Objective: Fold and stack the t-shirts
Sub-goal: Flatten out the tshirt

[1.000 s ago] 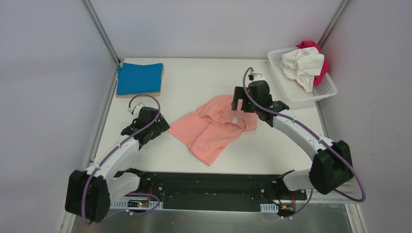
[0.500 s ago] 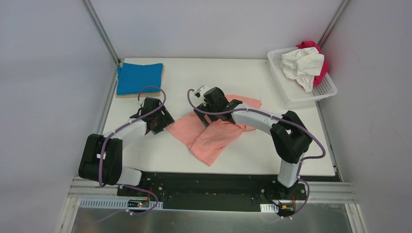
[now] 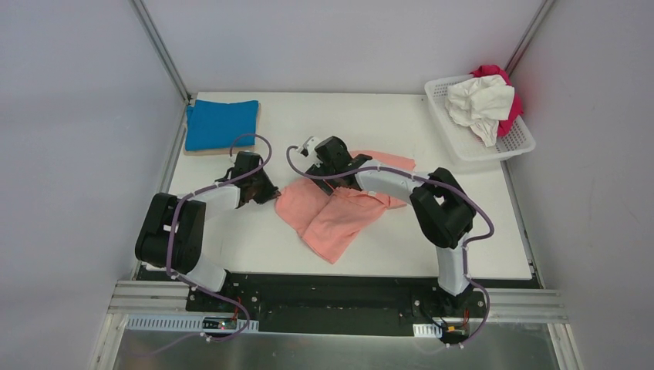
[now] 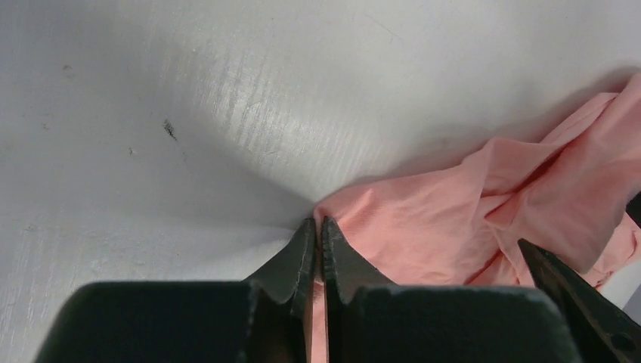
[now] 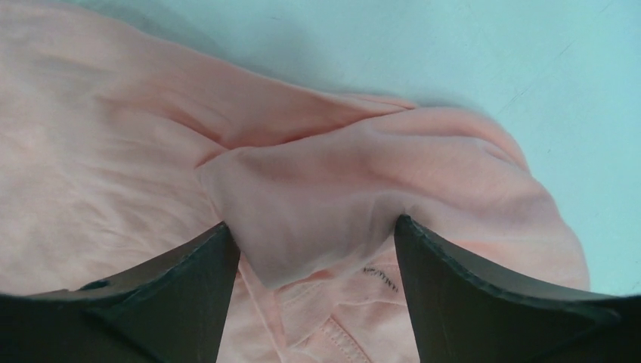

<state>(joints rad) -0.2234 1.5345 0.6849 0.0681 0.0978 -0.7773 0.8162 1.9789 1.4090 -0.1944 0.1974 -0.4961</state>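
A salmon-pink t-shirt [image 3: 339, 204] lies crumpled in the middle of the table. My left gripper [image 3: 266, 193] is at its left corner, shut on the cloth edge [image 4: 332, 215], and pink fabric shows between the closed tips [image 4: 318, 224]. My right gripper [image 3: 320, 166] sits over the shirt's upper left part, open. Its fingers [image 5: 212, 257] straddle a raised fold of the pink t-shirt [image 5: 317, 204] close to the collar seam. A bright blue t-shirt [image 3: 221, 123] lies folded at the back left. White [image 3: 478, 100] and magenta [image 3: 507, 116] t-shirts are bunched in the basket.
The white lattice basket [image 3: 463, 150] stands at the back right corner. A thin tan board [image 3: 256, 127] lies under the blue shirt. Grey walls and metal posts close in the table on three sides.
The left gripper reached the shirt's left corner and shut on it. The right arm swung from the shirt's right side to its upper left, and its jaws narrowed around a fold.
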